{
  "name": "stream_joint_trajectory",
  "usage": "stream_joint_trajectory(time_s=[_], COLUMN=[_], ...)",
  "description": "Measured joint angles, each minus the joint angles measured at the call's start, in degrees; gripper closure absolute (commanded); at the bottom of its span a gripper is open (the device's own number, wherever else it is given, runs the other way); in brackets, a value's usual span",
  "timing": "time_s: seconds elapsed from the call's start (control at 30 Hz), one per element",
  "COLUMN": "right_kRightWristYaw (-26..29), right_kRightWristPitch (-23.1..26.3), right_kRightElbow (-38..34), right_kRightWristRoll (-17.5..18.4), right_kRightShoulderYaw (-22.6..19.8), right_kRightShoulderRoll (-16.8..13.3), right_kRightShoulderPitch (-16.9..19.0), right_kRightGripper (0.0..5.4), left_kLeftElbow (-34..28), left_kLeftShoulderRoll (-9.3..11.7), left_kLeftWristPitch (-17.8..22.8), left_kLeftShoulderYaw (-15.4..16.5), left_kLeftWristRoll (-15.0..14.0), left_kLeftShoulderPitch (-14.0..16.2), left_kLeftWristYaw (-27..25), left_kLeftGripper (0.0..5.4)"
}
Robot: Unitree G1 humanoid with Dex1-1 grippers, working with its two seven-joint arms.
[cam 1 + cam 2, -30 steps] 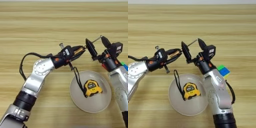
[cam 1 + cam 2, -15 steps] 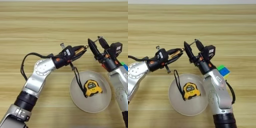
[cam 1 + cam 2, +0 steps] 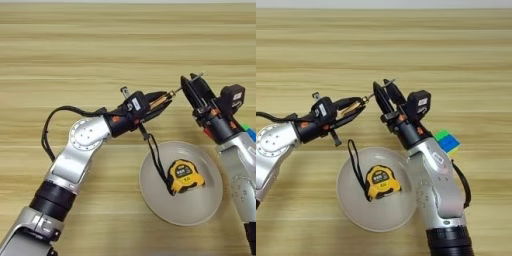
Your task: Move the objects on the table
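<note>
Tool (image 3: 363, 101) tip toward right hand (image 3: 383, 96)

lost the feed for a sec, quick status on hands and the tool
Left hand shut on wooden-handled tool, held above table. Right hand closing on its shaft tip. Tape measure in plate; cube beside right arm. Nothing in the way.

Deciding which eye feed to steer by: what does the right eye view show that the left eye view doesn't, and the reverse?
Only the right eye view shows the multicolour puzzle cube well, green and blue, on the table beside the right arm; the left eye view catches only a sliver at its edge. Only the left eye view shows the left arm down past its elbow. Both show the left gripper holding the wooden-handled tool out to the right gripper, whose jaws close around its tip, and the tape measure in the plate.
</note>
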Motion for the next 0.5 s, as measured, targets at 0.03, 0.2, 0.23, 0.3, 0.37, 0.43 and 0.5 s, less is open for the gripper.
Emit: stream_joint_trajectory(time_s=[0.03, 0.2, 0.23, 0.3, 0.37, 0.43, 0.5], right_kRightWristYaw=[0.1, 0.8, 1.0, 1.3, 1.3, 1.4, 1.5], right_kRightWristPitch=[0.0, 0.0, 0.0, 0.0, 0.0, 0.0, 0.0], right_kRightElbow=[0.0, -0.2, -0.3, -0.3, -0.3, -0.3, -0.3], right_kRightWristRoll=[0.0, 0.1, 0.1, 0.1, 0.1, 0.1, 0.2], right_kRightShoulderYaw=[0.0, 0.4, 0.5, 0.5, 0.5, 0.5, 0.5], right_kRightShoulderRoll=[0.1, 0.7, 0.7, 0.9, 1.1, 1.2, 1.2], right_kRightShoulderPitch=[0.0, 0.0, 0.0, 0.0, -0.1, -0.1, -0.1], right_kRightGripper=[4.47, 4.78, 4.83, 4.88, 4.91, 4.94, 4.98], left_kLeftElbow=[0.4, 1.5, 1.6, 1.9, 2.2, 2.5, 2.6], left_kLeftShoulderRoll=[0.0, 0.0, 0.0, -0.1, -0.1, -0.1, -0.2], left_kLeftWristPitch=[-0.1, -0.1, -0.1, -0.1, -0.1, -0.1, -0.2], left_kLeftShoulderYaw=[0.0, 0.1, 0.1, 0.1, 0.1, 0.1, 0.1], left_kLeftWristRoll=[0.0, 0.0, 0.0, 0.1, 0.1, 0.4, 0.5], left_kLeftShoulderPitch=[-0.2, -0.4, -0.4, -0.5, -0.8, -1.0, -1.1], left_kLeftWristYaw=[0.0, 0.4, 0.4, 0.4, 0.5, 0.6, 0.7], left_kLeftGripper=[4.57, 4.57, 4.57, 4.58, 4.58, 4.58, 4.59])
